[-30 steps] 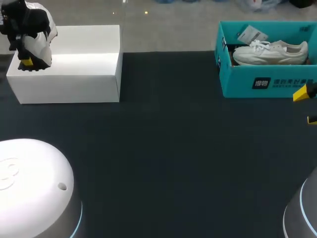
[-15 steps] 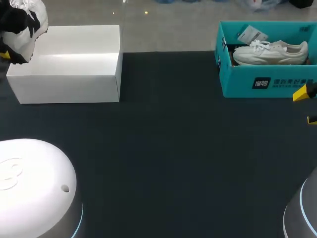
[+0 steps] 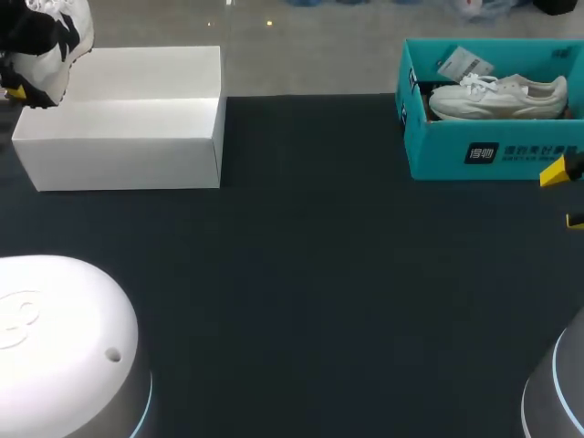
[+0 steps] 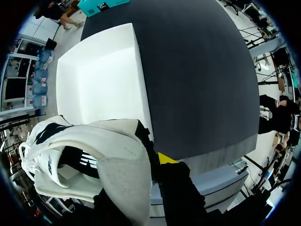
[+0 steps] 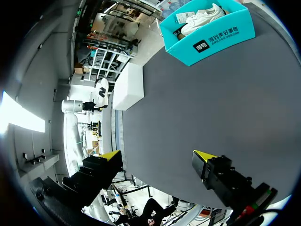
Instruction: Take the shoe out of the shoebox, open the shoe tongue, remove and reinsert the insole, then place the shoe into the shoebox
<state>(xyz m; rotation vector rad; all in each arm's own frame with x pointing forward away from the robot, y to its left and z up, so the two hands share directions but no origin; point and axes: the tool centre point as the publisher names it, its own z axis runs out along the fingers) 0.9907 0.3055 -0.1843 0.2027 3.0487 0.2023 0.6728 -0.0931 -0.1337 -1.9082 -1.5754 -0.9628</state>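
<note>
A white shoe with black trim (image 3: 50, 41) hangs above the far left end of the open white shoebox (image 3: 128, 119), and my left gripper (image 3: 20, 91) is shut on it. In the left wrist view the shoe (image 4: 89, 155) fills the space by the gripper (image 4: 150, 160); one yellow fingertip (image 4: 164, 157) shows beside its heel collar, the other is hidden. The white shoebox (image 4: 101, 80) lies below and ahead. My right gripper (image 3: 566, 195) stands open and empty in front of a teal shoebox (image 3: 484, 151); its fingers (image 5: 110, 154) are wide apart.
The teal shoebox (image 5: 207, 30) at the far right holds another all-white shoe (image 3: 497, 96) and a paper tag. The dark table mat (image 3: 319, 274) spreads between the boxes. My arms' white bases (image 3: 64, 347) sit at the near corners.
My left gripper has carried the shoe leftward and slightly downward, from over the white shoebox's left part to over its left end. The right arm has kept still.
</note>
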